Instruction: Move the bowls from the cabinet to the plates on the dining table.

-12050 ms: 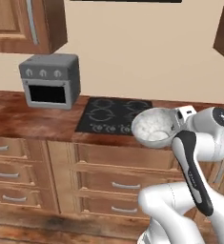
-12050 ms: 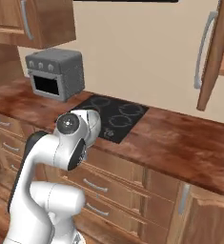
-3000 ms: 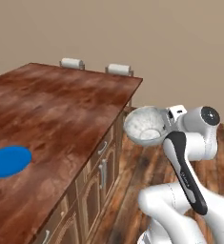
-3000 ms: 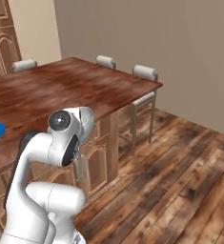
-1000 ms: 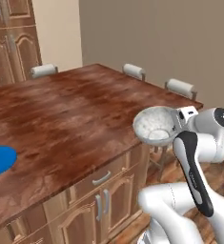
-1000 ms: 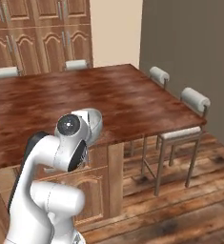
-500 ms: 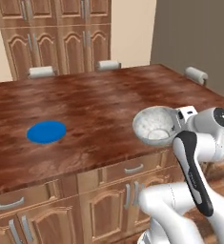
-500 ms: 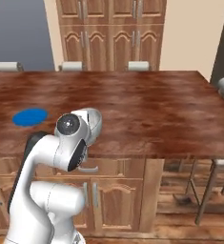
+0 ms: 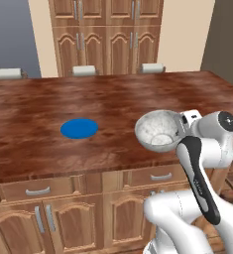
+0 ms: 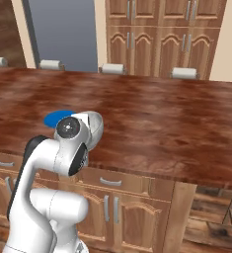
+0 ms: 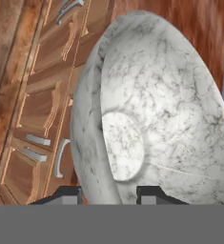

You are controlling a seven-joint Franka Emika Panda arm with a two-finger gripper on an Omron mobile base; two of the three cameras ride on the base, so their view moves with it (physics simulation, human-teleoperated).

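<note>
Tall wooden cupboards (image 9: 105, 34) stand behind the long dining table (image 9: 48, 163), and some chair backs show along its far edge. The white arm stands at the near side of the table. Its hand (image 11: 108, 193) is pinching the rim of the pale speckled bowl (image 9: 158, 130), one finger on each side of the wall, as the hand view shows. The bowl hangs tilted over the near edge of the table, its opening turned partly sideways, and it is empty inside. On the table top lies the blue plate (image 9: 79, 128), also with nothing on it, well apart from the bowl and to the left of it in the left base view.

I think the step now is to carry the bowl to this plate. To do it well, the arm should reach across to the plate, bring the bowl level so its base looks down, center it above the blue disc, and lower it until the base touches before the fingers let go. Because the plate looks only a little wider than the bowl, a sloppy centering could leave the bowl half off the plate.
</note>
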